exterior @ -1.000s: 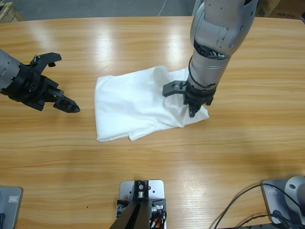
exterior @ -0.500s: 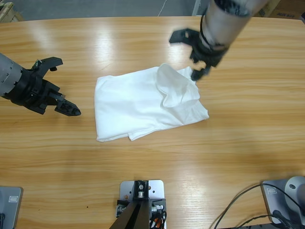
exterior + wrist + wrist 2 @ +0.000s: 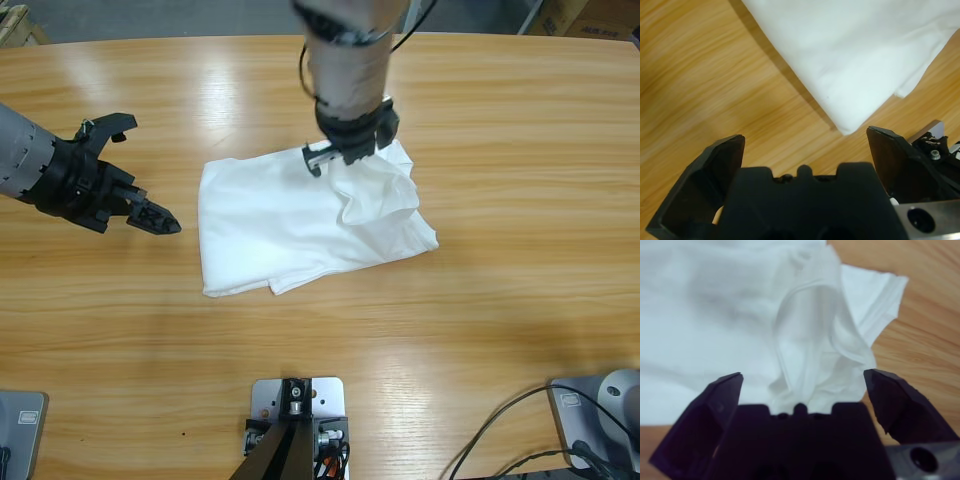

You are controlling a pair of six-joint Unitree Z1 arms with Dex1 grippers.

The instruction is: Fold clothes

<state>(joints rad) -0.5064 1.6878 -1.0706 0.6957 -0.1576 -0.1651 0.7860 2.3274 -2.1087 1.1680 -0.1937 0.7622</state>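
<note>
The clothes are one white T-shirt [image 3: 270,225], lying partly folded at the table's centre, with a rumpled raised fold [image 3: 380,195] on its right part. My right gripper [image 3: 345,155] comes down from the top over the shirt's upper middle edge. In the right wrist view it [image 3: 802,375] stands open, the puckered fold [image 3: 810,340] and a hemmed sleeve [image 3: 875,295] just ahead between the jaws. My left gripper [image 3: 160,220] hovers open left of the shirt, apart from it. In the left wrist view it [image 3: 805,140] points at a folded corner [image 3: 850,90].
The wooden table [image 3: 500,330] spreads wide around the shirt. A black cable [image 3: 500,420] runs along the front right. Boxes [image 3: 590,18] stand beyond the far right edge.
The right arm left the shirt's right edge, swung up and away, then came back left over the upper middle. The shirt's right part now lies rumpled. The left gripper edged slightly right.
</note>
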